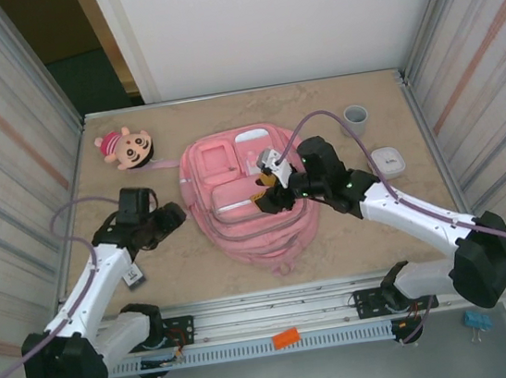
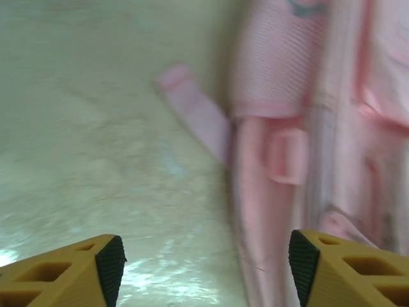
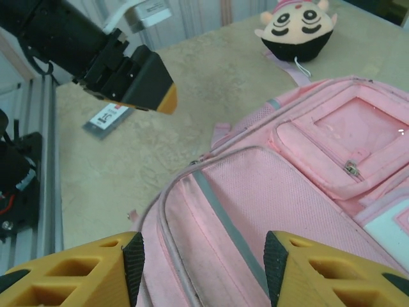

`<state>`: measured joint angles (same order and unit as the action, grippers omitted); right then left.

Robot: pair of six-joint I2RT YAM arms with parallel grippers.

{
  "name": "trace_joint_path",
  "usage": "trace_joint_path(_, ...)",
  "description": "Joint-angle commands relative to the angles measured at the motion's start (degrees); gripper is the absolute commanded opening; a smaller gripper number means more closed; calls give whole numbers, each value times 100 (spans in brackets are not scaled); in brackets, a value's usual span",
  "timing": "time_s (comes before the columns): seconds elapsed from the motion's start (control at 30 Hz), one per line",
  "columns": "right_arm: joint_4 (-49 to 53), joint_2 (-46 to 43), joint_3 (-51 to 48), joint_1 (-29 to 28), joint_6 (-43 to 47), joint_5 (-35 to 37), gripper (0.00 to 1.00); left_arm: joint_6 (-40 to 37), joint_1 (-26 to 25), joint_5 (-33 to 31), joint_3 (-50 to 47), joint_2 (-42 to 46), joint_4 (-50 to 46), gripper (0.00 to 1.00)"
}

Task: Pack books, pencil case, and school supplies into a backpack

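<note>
The left claw is spread wide and empty, at 9 o'clock of the pink backpack, which lies flat on the desk. The right claw is spread too, over its middle. It looks soft, floppy and light, so a strap or zip edge seems best to pinch. A doll sits beyond, at 10 o'clock.

Large pink fabric backpack blurred in left wrist view, cut by right edge. Small black-and-white card print unreadable. Pink-capped plush doll top cropped.
</note>
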<state>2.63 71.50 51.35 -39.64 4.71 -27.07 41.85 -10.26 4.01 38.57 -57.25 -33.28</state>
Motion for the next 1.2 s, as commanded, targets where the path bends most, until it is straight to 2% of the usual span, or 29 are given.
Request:
trace_joint_path(0.0,-32,-186,-16,0,-687,352,53,485,438,-414,-87,21,-684,71)
trace_joint_path(0.13,-75,-354,-139,9,-1006,566,54,486,1213,-431,-132,30,-760,71)
trace_joint_path(0.2,-149,-433,-227,6,-1118,584,54,526,1370,-670,-109,-40,-860,71)
trace_joint_path(0.47,-325,-697,-516,1,-1333,615,54,845,1827,-883,-322,-294,-759,71)
trace_joint_path(0.67,-328,-995,-747,7,-1312,756,54,1060,1861,-1068,-518,-316,-1013,71)
trace_joint_path(0.8,-322,-1196,-864,21,-1247,782,54,856,1875,-1353,-814,-264,-664,69)
trace_joint_path(1.07,-161,-1715,-995,28,-1208,883,54,823,1823,71,-640,-1419,368,66)
trace_joint_path(1.17,-209,-1845,-1084,27,-1248,989,54,1172,1277,224,-517,-1645,638,65)
